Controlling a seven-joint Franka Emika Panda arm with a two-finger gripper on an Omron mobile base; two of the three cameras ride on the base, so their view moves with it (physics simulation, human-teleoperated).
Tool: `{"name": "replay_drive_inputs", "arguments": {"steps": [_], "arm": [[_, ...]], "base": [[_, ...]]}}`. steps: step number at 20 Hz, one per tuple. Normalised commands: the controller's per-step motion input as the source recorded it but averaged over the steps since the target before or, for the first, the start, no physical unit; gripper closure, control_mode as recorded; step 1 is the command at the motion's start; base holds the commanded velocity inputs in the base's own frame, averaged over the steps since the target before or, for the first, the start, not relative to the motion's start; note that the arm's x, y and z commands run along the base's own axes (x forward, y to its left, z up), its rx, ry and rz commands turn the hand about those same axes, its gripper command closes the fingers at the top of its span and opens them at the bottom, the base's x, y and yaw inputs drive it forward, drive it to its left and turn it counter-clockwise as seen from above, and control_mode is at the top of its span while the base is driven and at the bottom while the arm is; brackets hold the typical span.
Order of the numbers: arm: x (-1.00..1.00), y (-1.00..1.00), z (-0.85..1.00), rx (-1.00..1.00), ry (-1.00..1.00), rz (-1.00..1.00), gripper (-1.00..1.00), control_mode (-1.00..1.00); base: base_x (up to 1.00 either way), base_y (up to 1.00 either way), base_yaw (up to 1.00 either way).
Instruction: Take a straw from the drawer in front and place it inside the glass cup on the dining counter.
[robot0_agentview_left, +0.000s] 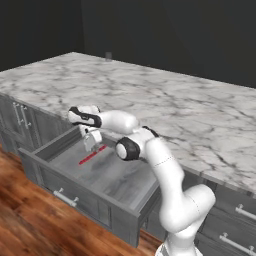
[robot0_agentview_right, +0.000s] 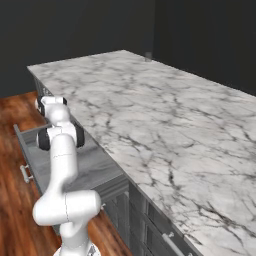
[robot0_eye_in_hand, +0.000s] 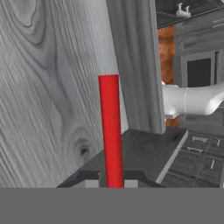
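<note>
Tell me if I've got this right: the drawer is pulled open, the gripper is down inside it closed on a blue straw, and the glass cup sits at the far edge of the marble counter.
Not quite: the straw is bright red, not blue, as the hand view shows between the fingertips of the gripper. The rest holds: the drawer is open, and the glass cup stands at the far edge of the marble counter.

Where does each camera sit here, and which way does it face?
Left base view: behind the arm's left, facing down at the open drawer; arm rises lower right, gripper over the straw.
Right base view: behind its right, facing the dining counter; arm lower left.
Hand view: on the hand, looking along the straw between the fingertips.
Both base views share counter, drawer and arm.
</note>
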Motion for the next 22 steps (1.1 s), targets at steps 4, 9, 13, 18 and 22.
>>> {"name": "replay_drive_inputs", "arguments": {"steps": [4, 9, 13, 18, 22], "arm": [[-1.00, -0.58, 0.60, 0.02, -0.27, 0.04, 1.00, -1.00], [-1.00, -0.82, 0.38, 0.18, -0.32, 0.00, 1.00, -1.00], [-1.00, -0.84, 0.28, 0.27, -0.41, 0.00, 1.00, -1.00], [-1.00, -0.70, 0.64, 0.26, -0.34, 0.00, 1.00, -1.00], [-0.89, -0.35, 1.00, 0.21, -0.15, 0.00, 1.00, -1.00]], "base": [[0.00, 0.00, 0.00], [0.00, 0.00, 0.00], [0.00, 0.00, 0.00], [0.00, 0.00, 0.00], [0.00, 0.00, 0.00]]}}
